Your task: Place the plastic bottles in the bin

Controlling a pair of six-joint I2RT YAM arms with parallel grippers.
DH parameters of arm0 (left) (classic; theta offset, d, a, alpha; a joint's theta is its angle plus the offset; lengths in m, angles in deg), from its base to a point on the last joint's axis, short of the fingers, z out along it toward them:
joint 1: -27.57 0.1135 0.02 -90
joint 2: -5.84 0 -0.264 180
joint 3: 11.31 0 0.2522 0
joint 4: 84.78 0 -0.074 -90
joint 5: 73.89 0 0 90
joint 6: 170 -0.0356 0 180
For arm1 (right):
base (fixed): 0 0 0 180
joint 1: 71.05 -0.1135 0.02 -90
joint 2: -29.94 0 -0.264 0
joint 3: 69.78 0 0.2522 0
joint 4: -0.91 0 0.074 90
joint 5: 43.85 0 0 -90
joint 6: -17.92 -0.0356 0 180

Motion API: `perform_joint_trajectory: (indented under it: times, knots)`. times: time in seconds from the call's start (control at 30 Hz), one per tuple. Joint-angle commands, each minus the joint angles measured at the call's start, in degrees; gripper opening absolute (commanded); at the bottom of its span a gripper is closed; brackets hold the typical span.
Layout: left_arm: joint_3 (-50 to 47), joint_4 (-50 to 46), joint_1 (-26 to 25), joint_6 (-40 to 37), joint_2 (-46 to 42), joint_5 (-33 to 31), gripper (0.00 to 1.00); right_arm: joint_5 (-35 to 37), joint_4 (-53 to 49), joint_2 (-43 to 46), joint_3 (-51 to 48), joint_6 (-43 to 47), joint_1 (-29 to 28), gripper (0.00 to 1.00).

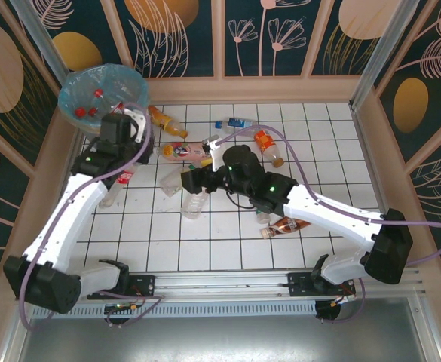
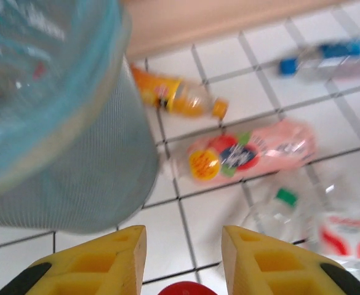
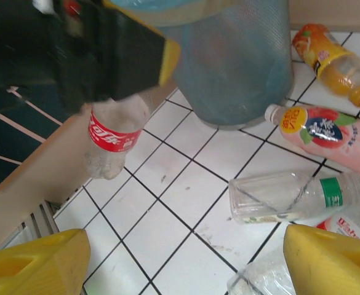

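**A:** What's the setting from above?

**B:** A white tiled table (image 1: 318, 151) boxed in by floral wall panels (image 1: 182, 30). The bin (image 1: 73, 79) stands in the far left corner, with binned bottles (image 1: 92, 111) inside. The left gripper (image 1: 133, 154) is just beside the bin on its near side, clamped on a red-label bottle (image 1: 122, 181). The right gripper (image 1: 186, 181) is further out from the bin, among the loose bottles.

**A:** And the left wrist view?

**B:** The bin's wall (image 2: 75, 184) is close by, its rim above. The yellow fingers (image 2: 106, 261) are partly closed on a red cap (image 2: 186, 289), so I'd say the bottle is gripped at the neck. That lets the body hang free for a clean drop. An orange bottle (image 2: 176, 98) lies against the bin's foot, and a pink bottle (image 2: 253, 153) lies just in front of it.

**A:** Is it over the bin yet?

**B:** Not by my reading. It needs lifting above the rim.

**A:** Right wrist view?

**B:** The red-label bottle (image 3: 112, 132) dangles upright beside the bin (image 3: 241, 61), outside it. The right gripper's (image 3: 186, 236) jaws stand wide apart and hold nothing. A green-label bottle (image 3: 296, 196) lies on its side between those fingers (image 3: 327, 258) and the bin, ahead of them, not between them. Wide jaws suit a sideways bottle, probably the next pick.
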State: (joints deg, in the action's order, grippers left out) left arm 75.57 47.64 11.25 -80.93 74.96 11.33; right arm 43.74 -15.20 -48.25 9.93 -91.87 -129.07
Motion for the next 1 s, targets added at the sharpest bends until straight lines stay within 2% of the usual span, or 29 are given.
perform_joint_trajectory:
  times: [0.0, 0.23, 0.37, 0.57, 0.7, 0.8, 0.97]
  knots:
    - [8.7, -1.9, -0.4, 5.6, -2.8, 6.5, 0.00, 0.9, 1.8, 3.2, 1.3, 1.8, -0.7, 0.82]
    - [27.4, 4.4, -0.3, 12.3, 0.2, 7.4, 0.00, -5.6, 8.5, 4.0, 1.1, 5.0, -0.7, 0.82]
    - [37.6, 7.6, -0.4, 12.7, 4.8, 2.7, 0.00, -6.4, 12.1, 2.4, 3.4, 6.3, -0.6, 0.82]
    - [51.3, 12.4, 0.0, 10.2, 12.5, -6.0, 0.00, -7.3, 10.5, -3.6, 12.1, 8.8, -0.6, 0.82]
    - [58.7, 13.4, 2.6, 9.9, 18.0, -7.3, 0.00, -9.5, 11.0, -7.4, 16.1, 8.8, -0.6, 0.83]
    - [59.8, 14.3, 6.4, 11.8, 21.0, -7.7, 0.00, -10.6, 10.5, -11.3, 20.2, 9.1, -0.4, 0.84]
    - [54.2, 16.5, 14.3, 17.6, 23.8, -5.1, 0.00, -14.7, 10.5, -20.5, 29.6, 9.5, 1.0, 0.84]
